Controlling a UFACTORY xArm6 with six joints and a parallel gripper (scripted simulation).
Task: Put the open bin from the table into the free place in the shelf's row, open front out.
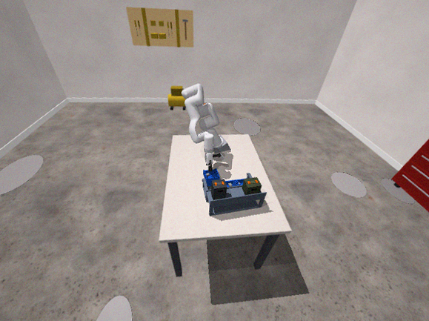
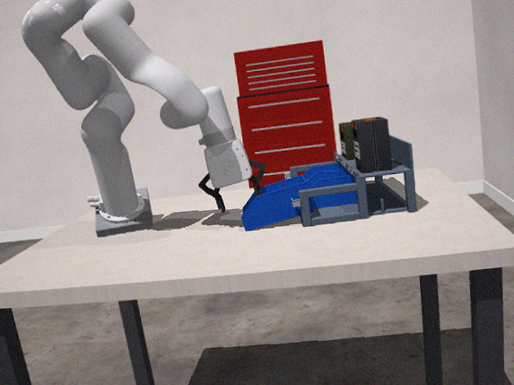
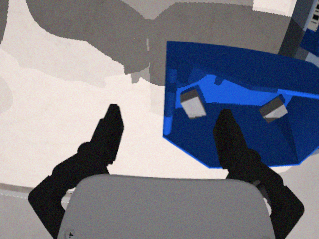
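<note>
Gripper [image 2: 237, 195] was spread wide, empty, straddling the blue bin's [image 2: 277, 202] tilted low end; its far finger [image 2: 257, 181] was partly hidden behind the bin wall.

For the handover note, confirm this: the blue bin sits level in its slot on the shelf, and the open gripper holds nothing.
Not level. In the exterior view the blue bin is tilted, its low end on the table, its far end up in the shelf. The gripper is open and holds nothing.
</note>
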